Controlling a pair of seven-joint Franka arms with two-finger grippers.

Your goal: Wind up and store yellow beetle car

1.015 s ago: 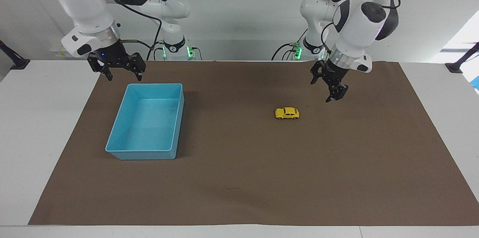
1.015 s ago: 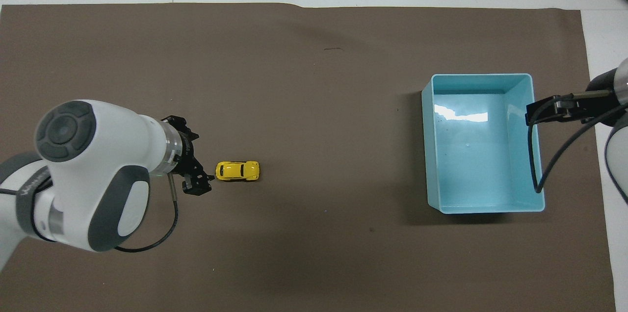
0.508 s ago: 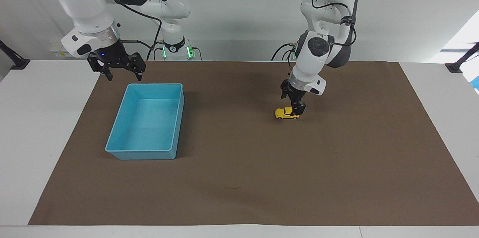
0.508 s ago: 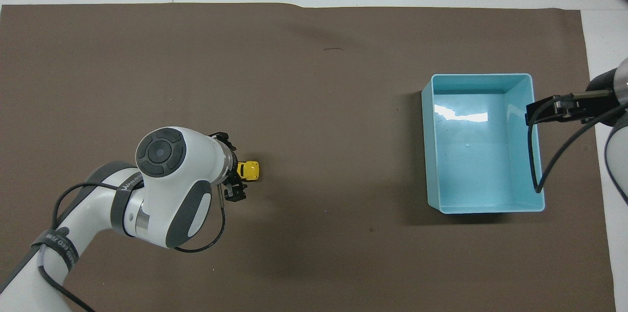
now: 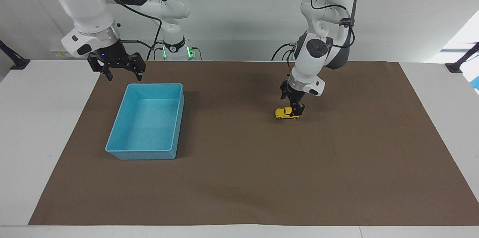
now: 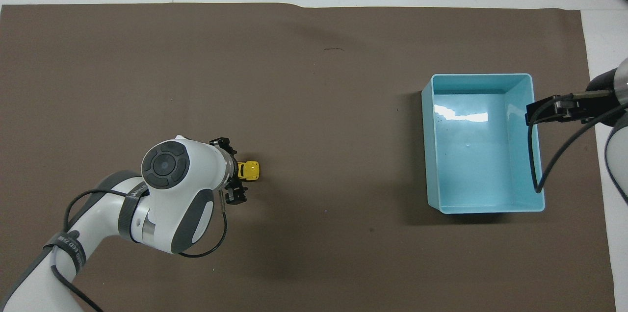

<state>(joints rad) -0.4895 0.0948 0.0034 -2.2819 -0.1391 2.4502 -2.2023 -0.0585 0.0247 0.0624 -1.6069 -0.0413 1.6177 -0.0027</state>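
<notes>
While both arms are in frame, only 1 is down at the work:
Right gripper [image 5: 120,77]: hovers high up at the bin's outer long side, at the right arm's end of the table; its 2 fingers are spread and hold nothing; this arm waits.
Left gripper [image 5: 297,110]: lowered onto the rear part of the car, pointing steeply down; its fingers are spread, one on each side of the car body (a closed pinch is not visible).
Left gripper, overhead view [image 6: 237,183]: the arm's wrist covers most of the car; only the end of the car toward the bin shows.
Yellow beetle car [image 5: 285,113]: stands on its wheels on the mat, toward the left arm's end of the table, well apart from the bin; also seen from overhead [image 6: 249,170].
Blue bin [image 5: 128,146]: open-topped and rectangular, resting on the mat toward the right arm's end; its interior holds no object.
Brown mat [image 5: 262,178]: covers the middle of the white table [image 5: 33,118]; car and bin both rest on it.
</notes>
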